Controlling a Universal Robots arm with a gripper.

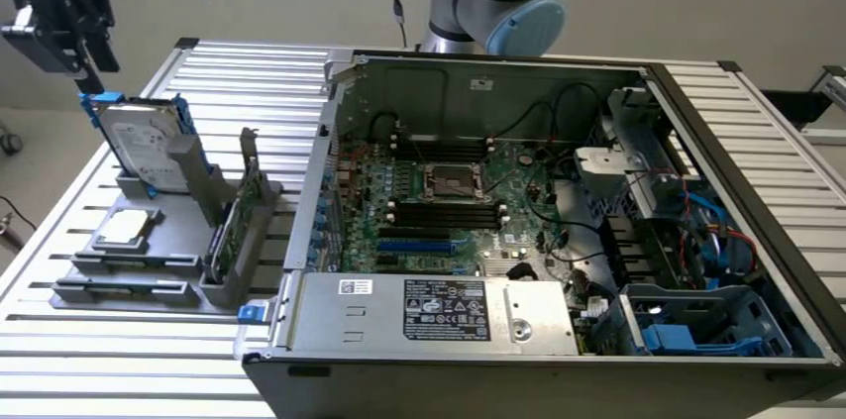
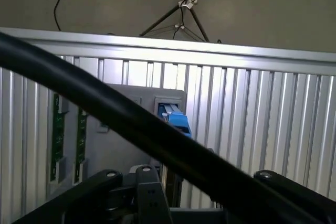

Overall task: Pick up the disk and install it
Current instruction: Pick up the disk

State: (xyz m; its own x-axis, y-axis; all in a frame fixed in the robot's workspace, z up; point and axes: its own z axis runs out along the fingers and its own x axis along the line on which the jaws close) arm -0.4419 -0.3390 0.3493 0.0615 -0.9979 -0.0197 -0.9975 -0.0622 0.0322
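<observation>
The disk [image 1: 143, 145] stands on edge in a grey holder [image 1: 158, 191] at the exterior view's left, silver-grey with a pale label and blue rails. My gripper [image 1: 79, 54] hangs just above its upper far corner, clear of it. In the wrist view its black link arms [image 2: 100, 179] spread wide to both sides, so the jaws stand open with nothing between them. The disk's blue rail end [image 2: 176, 119] shows beyond them, against the grey holder [image 2: 126, 129].
An open computer case [image 1: 740, 142] fills the middle and right, with a motherboard [image 1: 450, 201], a power supply [image 1: 437, 310] and a bay with blue parts [image 1: 687, 325]. A small chip [image 1: 126, 229] and a green card [image 1: 225, 231] sit in the fixture. A black cable [image 2: 131, 124] crosses the wrist view.
</observation>
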